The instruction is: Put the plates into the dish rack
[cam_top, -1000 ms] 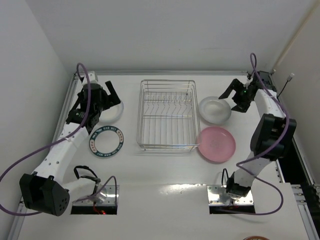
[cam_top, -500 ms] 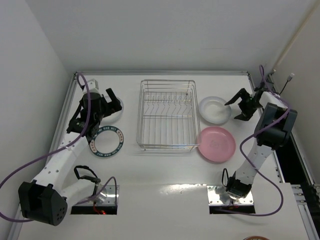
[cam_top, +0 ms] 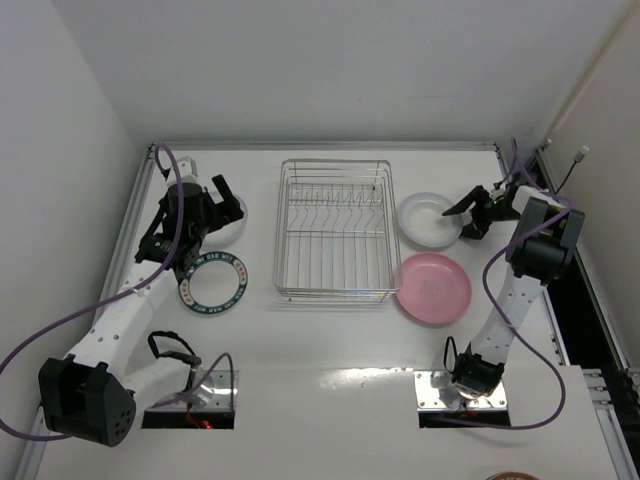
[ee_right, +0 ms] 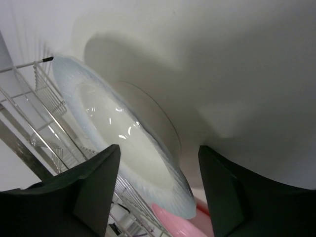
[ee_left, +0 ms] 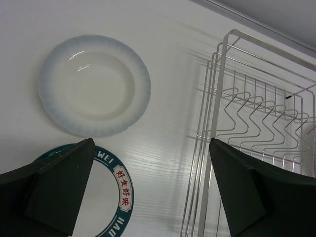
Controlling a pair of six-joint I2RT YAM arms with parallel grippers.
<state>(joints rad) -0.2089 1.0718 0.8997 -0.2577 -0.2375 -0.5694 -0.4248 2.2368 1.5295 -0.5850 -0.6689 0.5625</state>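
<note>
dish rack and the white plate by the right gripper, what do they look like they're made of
Dish rack: thin metal wire with a bright silver finish, likely chromed or stainless steel; the rods glint. White plate: glazed ceramic, or possibly melamine; it is glossy, with sharp light glints in its well and a faint bluish rim. The look alone cannot settle which.

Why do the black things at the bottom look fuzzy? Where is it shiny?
Left wrist view: the left pincer is too near the lens, so its black fingers blur, though the round white plate is sharp. Right wrist view: the right pincer blurs likewise; glints on the other white plate. Top view: glare on the white table.
</note>
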